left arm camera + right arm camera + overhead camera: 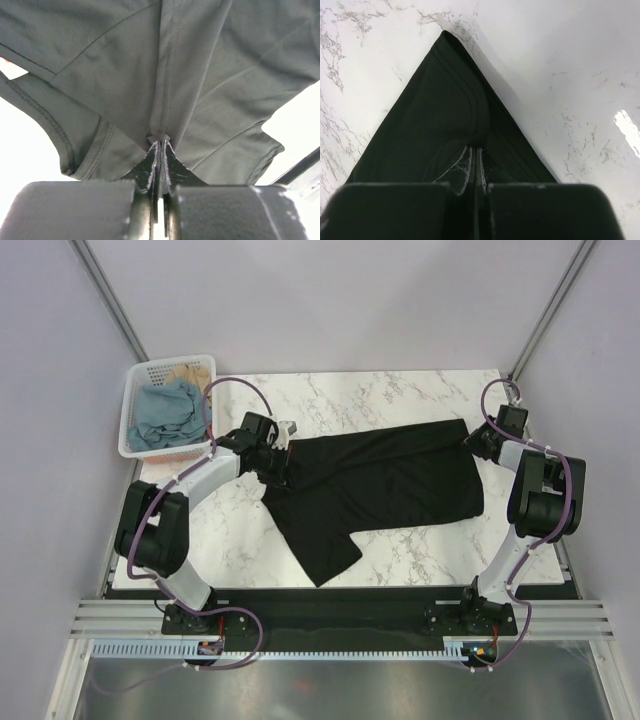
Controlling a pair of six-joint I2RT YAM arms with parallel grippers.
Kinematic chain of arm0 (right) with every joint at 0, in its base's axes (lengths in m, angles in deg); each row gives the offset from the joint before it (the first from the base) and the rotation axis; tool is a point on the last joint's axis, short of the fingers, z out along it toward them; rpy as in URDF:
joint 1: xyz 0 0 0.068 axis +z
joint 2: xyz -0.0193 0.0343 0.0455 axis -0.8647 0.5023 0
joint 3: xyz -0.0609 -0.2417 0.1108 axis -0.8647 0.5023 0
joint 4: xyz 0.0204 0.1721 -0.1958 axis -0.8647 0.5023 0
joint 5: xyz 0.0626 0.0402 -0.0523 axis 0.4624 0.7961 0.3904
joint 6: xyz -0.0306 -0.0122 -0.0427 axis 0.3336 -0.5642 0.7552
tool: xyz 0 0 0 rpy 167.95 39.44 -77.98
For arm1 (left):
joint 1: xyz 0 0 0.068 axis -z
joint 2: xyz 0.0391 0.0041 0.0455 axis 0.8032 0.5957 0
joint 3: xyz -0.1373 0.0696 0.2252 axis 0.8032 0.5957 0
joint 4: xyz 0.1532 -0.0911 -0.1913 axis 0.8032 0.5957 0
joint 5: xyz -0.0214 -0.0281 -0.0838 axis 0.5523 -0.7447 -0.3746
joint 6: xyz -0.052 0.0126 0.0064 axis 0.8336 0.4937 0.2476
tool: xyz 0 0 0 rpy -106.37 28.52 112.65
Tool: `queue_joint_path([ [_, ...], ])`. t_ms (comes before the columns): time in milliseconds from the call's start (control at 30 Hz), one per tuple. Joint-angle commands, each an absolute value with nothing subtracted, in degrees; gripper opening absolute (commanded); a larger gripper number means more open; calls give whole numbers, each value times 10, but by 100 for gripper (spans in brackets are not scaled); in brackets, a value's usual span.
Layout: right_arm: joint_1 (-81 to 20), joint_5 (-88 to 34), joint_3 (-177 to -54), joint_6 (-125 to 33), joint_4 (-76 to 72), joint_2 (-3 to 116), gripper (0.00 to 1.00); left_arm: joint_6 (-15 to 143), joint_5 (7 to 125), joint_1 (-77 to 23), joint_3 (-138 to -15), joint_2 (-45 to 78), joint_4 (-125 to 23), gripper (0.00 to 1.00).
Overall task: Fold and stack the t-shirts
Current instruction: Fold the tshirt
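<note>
A black t-shirt lies stretched across the middle of the marble table, one sleeve trailing toward the front edge. My left gripper is shut on the shirt's left end. In the left wrist view the fabric hangs pinched between the left gripper's closed fingers. My right gripper is shut on the shirt's far right corner. In the right wrist view that corner of the shirt forms a black triangle on the table ahead of the right gripper. A dusty blue t-shirt and a tan one sit in the basket.
A white slotted basket stands at the table's back left corner, just behind my left arm. Grey walls and metal posts enclose the table on three sides. Bare marble shows behind the shirt and at the front right.
</note>
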State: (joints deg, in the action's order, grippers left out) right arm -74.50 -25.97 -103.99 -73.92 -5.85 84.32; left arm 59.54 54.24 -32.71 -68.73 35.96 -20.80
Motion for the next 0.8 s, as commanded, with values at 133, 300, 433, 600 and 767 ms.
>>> queue_joint_path([
  [133, -749, -302, -1044, -737, -3, 808, 11, 609, 574, -325, -692, 367, -172, 34],
  [300, -752, -368, -1072, -746, 90, 784, 29, 610, 631, -325, -723, 353, -155, 45],
  [433, -751, -367, -1085, -754, 122, 770, 32, 620, 650, -325, -766, 371, -156, 45],
  [600, -744, -361, -1094, -756, 130, 780, 34, 639, 682, -327, -827, 447, -155, 43],
  [767, -727, -301, -1103, -740, 79, 819, 34, 643, 699, -336, -906, 530, -156, 41],
])
